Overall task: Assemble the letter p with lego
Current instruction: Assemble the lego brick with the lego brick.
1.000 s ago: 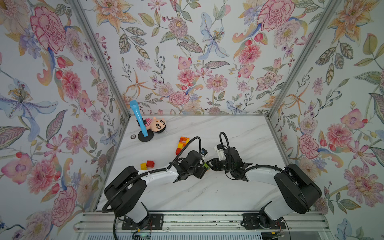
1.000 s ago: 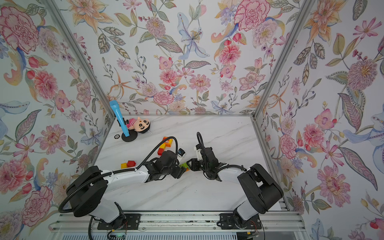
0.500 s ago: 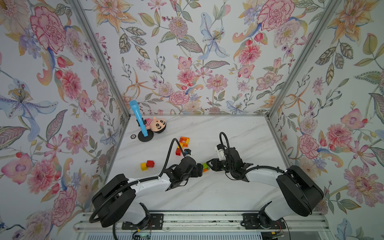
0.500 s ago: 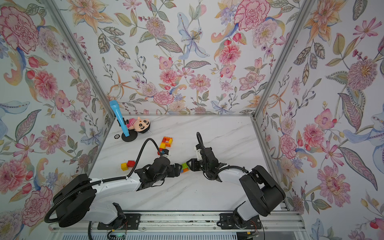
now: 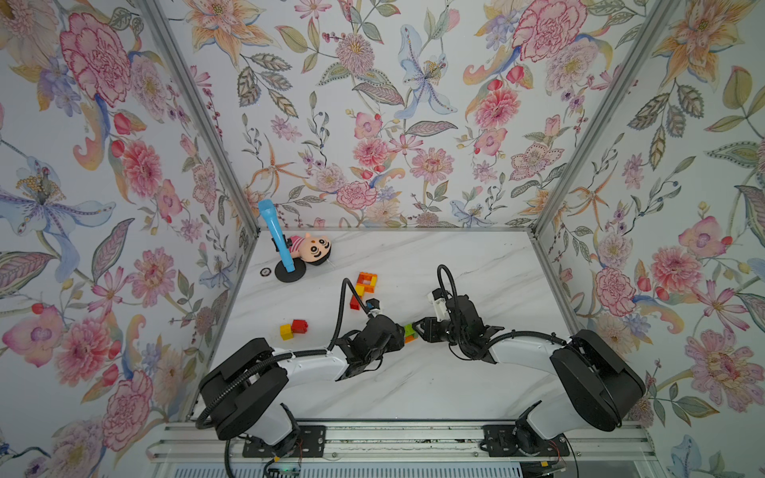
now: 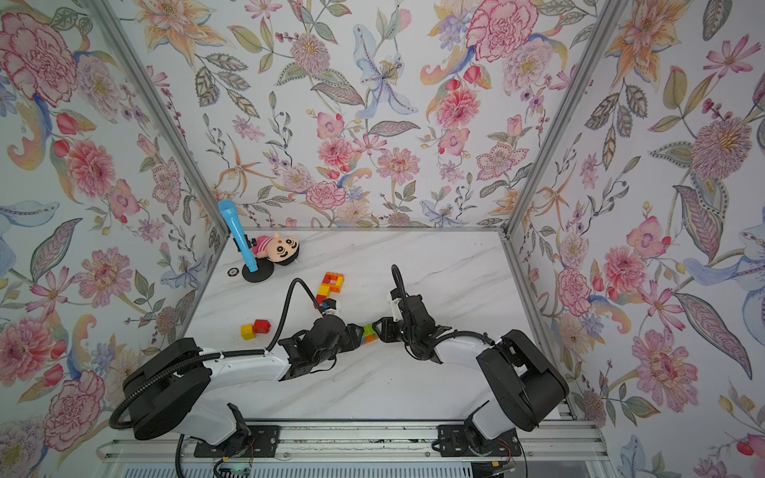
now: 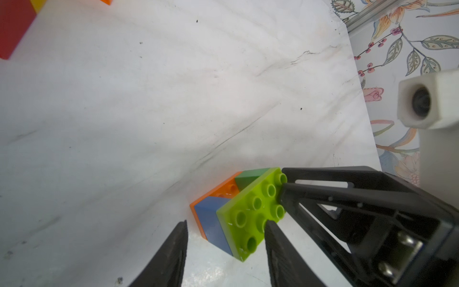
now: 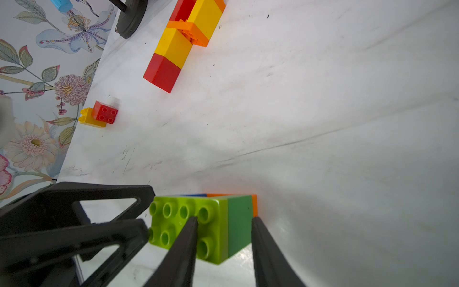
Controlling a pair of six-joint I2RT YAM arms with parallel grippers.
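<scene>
- Near the table's middle, your right gripper has its jaws clamped on the lime-topped brick stack.
- Your left gripper straddles the stack's other end, jaws half open, one finger just clear of it.
- Farther back lies the orange-yellow-red lego piece, well apart.

L arm & R arm: white links, blk joints, blk ribbed cables, blk bases.
</scene>
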